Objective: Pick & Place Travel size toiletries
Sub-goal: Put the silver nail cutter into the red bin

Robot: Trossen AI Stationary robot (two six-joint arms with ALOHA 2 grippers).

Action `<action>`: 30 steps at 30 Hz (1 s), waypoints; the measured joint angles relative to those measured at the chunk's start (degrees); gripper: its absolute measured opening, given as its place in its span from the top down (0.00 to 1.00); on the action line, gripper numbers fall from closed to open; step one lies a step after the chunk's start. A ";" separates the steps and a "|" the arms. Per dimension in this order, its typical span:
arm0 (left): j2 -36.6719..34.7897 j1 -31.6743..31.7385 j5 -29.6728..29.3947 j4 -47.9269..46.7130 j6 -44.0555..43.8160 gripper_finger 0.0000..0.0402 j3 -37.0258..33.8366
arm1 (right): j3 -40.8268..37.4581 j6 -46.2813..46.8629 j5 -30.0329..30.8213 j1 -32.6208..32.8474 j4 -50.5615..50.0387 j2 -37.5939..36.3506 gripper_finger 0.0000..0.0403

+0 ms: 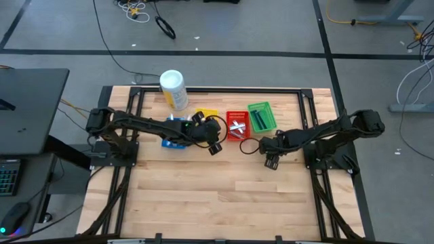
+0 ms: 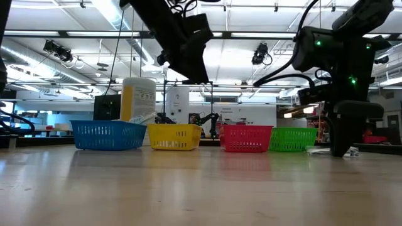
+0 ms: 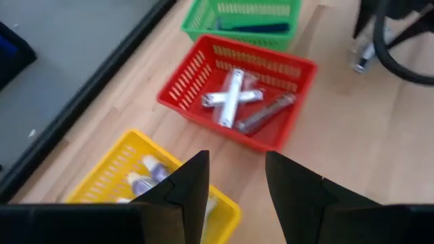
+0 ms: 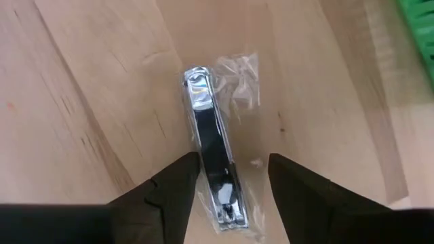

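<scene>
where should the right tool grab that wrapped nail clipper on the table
Take the nail clipper across its narrow middle, coming straight down from above. It lies flat on the bare table in clear wrap, long and thin, and the right tool is open, already straddling its width.

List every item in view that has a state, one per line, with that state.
left end effector: open, empty, raised above the yellow and red baskets
right end effector: open, straddling the nail clipper
nail clipper: wrapped, flat on the table
red basket: holds wrapped metal items
yellow basket: holds small tubes
green basket: holds a dark item
canister: capped
</scene>
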 joint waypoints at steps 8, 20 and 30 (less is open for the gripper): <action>-3.07 -4.36 -0.55 -4.92 -5.44 0.65 -0.04 | -0.29 0.14 -1.34 0.04 1.30 0.15 0.68; -9.99 -11.78 -11.06 -10.04 -12.35 0.65 -0.06 | 3.77 1.96 -3.21 1.00 17.88 0.53 0.85; -9.94 -13.91 -10.86 -10.22 -14.19 0.65 -0.09 | 16.53 -9.86 8.03 1.09 31.74 0.50 0.86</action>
